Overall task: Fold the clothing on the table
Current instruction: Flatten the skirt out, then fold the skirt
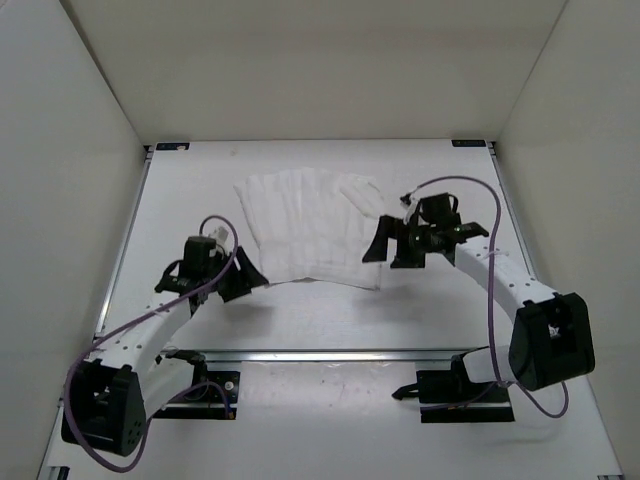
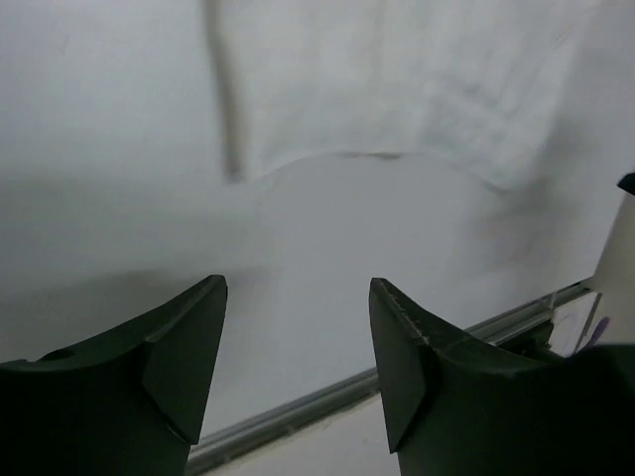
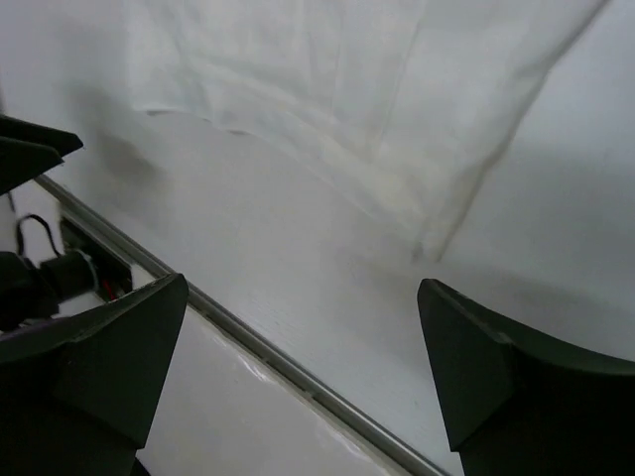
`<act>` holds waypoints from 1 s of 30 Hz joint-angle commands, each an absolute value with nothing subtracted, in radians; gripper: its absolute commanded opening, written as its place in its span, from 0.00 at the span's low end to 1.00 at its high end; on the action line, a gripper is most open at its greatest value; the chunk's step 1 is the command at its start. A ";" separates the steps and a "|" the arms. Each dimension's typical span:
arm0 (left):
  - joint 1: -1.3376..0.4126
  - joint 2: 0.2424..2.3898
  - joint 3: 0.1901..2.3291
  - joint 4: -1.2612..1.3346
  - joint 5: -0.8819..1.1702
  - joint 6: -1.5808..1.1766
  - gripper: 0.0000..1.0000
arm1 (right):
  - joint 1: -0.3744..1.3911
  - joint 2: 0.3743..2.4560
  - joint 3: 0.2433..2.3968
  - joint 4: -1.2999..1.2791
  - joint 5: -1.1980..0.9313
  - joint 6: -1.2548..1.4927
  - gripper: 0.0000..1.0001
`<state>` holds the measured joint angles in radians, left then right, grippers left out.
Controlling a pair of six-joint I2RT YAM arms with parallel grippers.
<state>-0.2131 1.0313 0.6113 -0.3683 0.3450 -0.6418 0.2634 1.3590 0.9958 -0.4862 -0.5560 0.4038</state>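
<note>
Two grippers: both are seen clear of the cloth, with nothing pinched in either one.
left gripper (image 1: 248,277): jaws are parted a fair way and empty. It's parked just beside the near-left corner of the cloth, and only bare surface shows between the fingers in its wrist view.
right gripper (image 1: 392,250): jaws are spread wide and empty too. It's hung just beside the near-right edge of the cloth, whose corner can be seen ahead of the fingers, not between them.
pleated white garment (image 1: 310,230): laid flat on the middle of the counter (image 1: 330,320), a bit toward the far side, between the two grippers. The shape is a rough fan with the crease lines running near to far.
done so far (a guess): at least one fold looks finished. The near edge seems doubled up in layers in the right wrist view, and the outline is fairly compact.
still left (also a guess): probably one more fold to get it smaller. The far-right corner looks a bit rumpled, so some tidying could be needed there.
next grab: a fresh pinch on an edge would be needed first, since nothing is held.
can't be told: how many layers are actually stacked. It's white on white, so the edges are hard to make out.
</note>
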 commanded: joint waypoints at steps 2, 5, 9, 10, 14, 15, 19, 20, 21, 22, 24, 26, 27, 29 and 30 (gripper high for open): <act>-0.215 0.884 0.460 -0.281 0.342 -0.693 0.72 | 0.282 1.186 0.843 -0.345 -0.454 0.403 0.99; -0.248 0.842 0.425 -0.296 0.287 -0.698 0.74 | 0.255 1.163 0.769 -0.312 -0.442 0.411 0.99; -0.238 0.867 0.399 -0.281 0.266 -0.693 0.75 | 0.265 1.183 0.713 -0.262 -0.404 0.413 0.60; -0.235 0.882 0.402 -0.272 0.247 -0.692 0.75 | 0.271 1.192 0.713 -0.255 -0.391 0.416 0.55; -0.261 0.984 0.429 -0.244 0.184 -0.676 0.75 | 0.305 1.267 0.722 -0.221 -0.351 0.422 0.61; -0.265 1.002 0.430 -0.235 0.164 -0.670 0.75 | 0.322 1.291 0.733 -0.227 -0.325 0.423 0.61; -0.265 1.090 0.445 -0.177 0.146 -0.673 0.75 | 0.373 1.376 0.775 -0.232 -0.246 0.413 0.60; -0.276 1.116 0.451 -0.175 0.144 -0.670 0.75 | 0.383 1.393 0.776 -0.230 -0.235 0.414 0.55; -0.281 1.130 0.463 -0.161 0.137 -0.667 0.76 | 0.391 1.423 0.793 -0.242 -0.227 0.414 0.51; -0.282 1.152 0.472 -0.158 0.133 -0.667 0.75 | 0.403 1.451 0.816 -0.253 -0.209 0.408 0.48; -0.285 1.193 0.488 -0.146 0.124 -0.661 0.76 | 0.422 1.482 0.831 -0.274 -0.166 0.405 0.47; -0.290 1.222 0.500 -0.137 0.120 -0.664 0.76 | 0.434 1.506 0.842 -0.275 -0.147 0.410 0.41; -0.293 1.241 0.517 -0.127 0.118 -0.663 0.76 | 0.442 1.511 0.847 -0.284 -0.141 0.410 0.40; -0.298 1.267 0.529 -0.120 0.110 -0.660 0.75 | 0.446 1.534 0.865 -0.311 -0.129 0.413 0.40; -0.313 1.287 0.538 -0.114 0.106 -0.667 0.76 | 0.454 1.532 0.865 -0.321 -0.121 0.410 0.41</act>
<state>-0.2920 1.2613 0.4934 -0.1570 0.1356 -0.6739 0.4381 1.5280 0.8227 -0.3038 -0.1810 0.4179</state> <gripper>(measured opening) 0.756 0.403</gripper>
